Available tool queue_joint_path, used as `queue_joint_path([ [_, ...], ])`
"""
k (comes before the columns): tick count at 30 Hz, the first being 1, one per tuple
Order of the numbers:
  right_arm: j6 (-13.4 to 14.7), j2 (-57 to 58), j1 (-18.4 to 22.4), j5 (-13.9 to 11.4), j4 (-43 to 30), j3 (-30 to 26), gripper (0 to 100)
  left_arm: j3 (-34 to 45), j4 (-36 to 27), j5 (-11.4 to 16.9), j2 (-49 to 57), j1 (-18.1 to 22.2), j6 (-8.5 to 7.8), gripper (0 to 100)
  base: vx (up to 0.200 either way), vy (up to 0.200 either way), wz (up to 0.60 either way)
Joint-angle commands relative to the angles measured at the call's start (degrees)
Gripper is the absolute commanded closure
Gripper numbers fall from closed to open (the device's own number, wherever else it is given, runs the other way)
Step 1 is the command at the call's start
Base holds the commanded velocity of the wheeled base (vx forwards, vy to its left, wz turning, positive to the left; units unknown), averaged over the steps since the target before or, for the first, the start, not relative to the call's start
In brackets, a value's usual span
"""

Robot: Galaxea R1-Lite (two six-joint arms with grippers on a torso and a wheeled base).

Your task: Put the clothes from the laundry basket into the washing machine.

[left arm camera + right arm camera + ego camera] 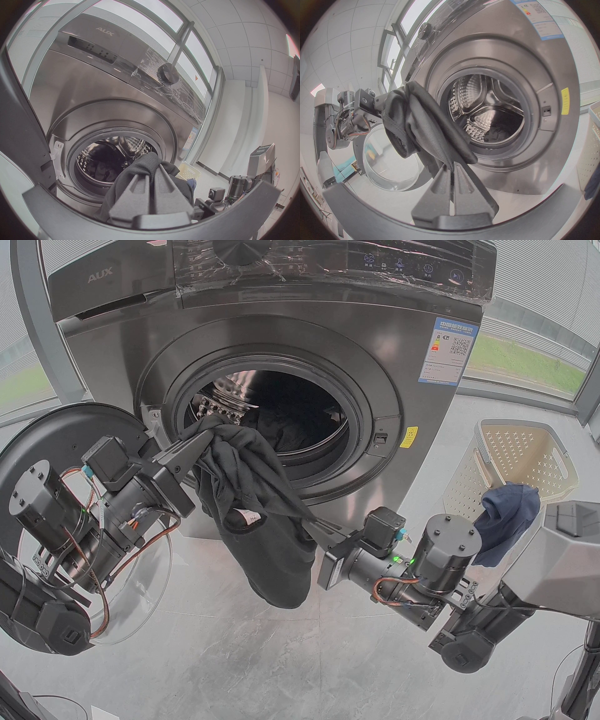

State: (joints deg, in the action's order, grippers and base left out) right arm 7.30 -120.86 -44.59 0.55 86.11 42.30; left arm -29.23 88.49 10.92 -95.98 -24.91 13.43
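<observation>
The black cloth (250, 477) hung in front of the washer (387, 359), just near its round hole (294, 421). Both grippers held it. The left gripper (206, 437) was shut tight on the top of the cloth, right at the left edge of the hole. The right gripper (310, 524) was pinched on a fold lower down and to the right. The cloth stretched between them, and the rest drooped toward the floor (219, 646).

The cloth looked soft and floppy, and likely light too. It would bend any way and would not break. But it could slip out, or a loose end could catch on the edge of the hole. A bit left hanging outside might get stuck under the door (56, 427). So the best hold was a thick bunch of folds, pinched hard, not one thin edge. The droopy part had to go in too.

A dark lump (500, 135) lay in the drum (487, 109), but I could not tell what it was. The basket (544, 446) stood to the right of the washer. A blue cloth (506, 521) hung over its near rim. It looked soft as well.
</observation>
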Motion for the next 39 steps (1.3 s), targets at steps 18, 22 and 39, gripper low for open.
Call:
queue_joint_path([
  [18, 1.0, 5.1, 1.2, 0.2, 0.2, -16.0, 100, -0.2, 0.1, -0.4, -0.3, 0.4, 0.1, 100, 0.0, 0.0, 0.0],
  [22, 0.9, 5.0, 1.0, 0.2, 0.2, -15.4, 100, -0.2, 0.1, -0.4, -0.1, 0.0, 0.1, 100, 0.0, 0.0, 0.0],
  [39, 0.8, 4.2, -0.8, -1.3, 0.1, -2.7, 0, 0.5, 0.1, -0.3, 0.3, -0.5, 0.01, 100, 0.0, 0.0, 0.0],
])
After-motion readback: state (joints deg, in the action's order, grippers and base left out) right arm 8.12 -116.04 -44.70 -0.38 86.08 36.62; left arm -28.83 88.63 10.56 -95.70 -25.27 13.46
